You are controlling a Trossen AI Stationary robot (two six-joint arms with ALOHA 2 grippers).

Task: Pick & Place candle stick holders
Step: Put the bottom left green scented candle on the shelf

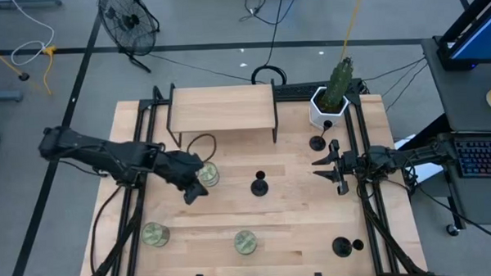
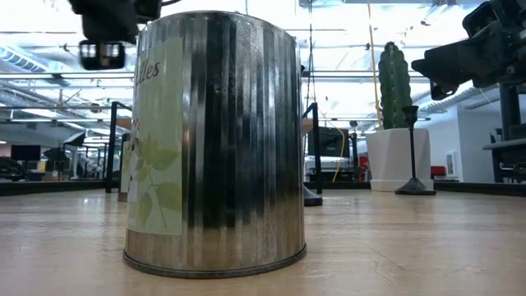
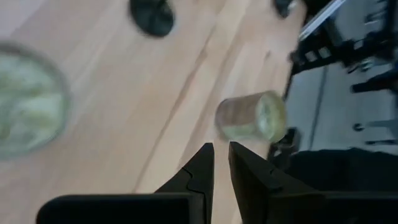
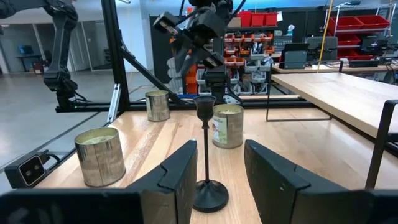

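Holding still, facing the middle one of the candle stick holders with the right gripper, by the look of it. Find that holder upright on the worktop, out in front of the right gripper and not yet between the fingers. In the right wrist view, see its thin stem lined up with the gap. Note those fingers only partly open and carrying nothing.

To do this well:
- Drive straight ahead along the present line, so that the stem enters the gap centred.
- Come in low enough to grasp the stem below the cup, but clear of the round base. Expect a tall, thin piece like this to tip at a sideways nudge.
- Close only once the stem sits well inside the fingers, then lift straight up before carrying.
- Mind the metal tin just beyond the holder, and stop short of it.
- Watch the left gripper hanging beside that same tin, its fingers clenched almost together on nothing. Give it room, since it lies on the far side of the approach.

Leave the other two holders alone for now, one near the plant pot at and one at the near right corner.
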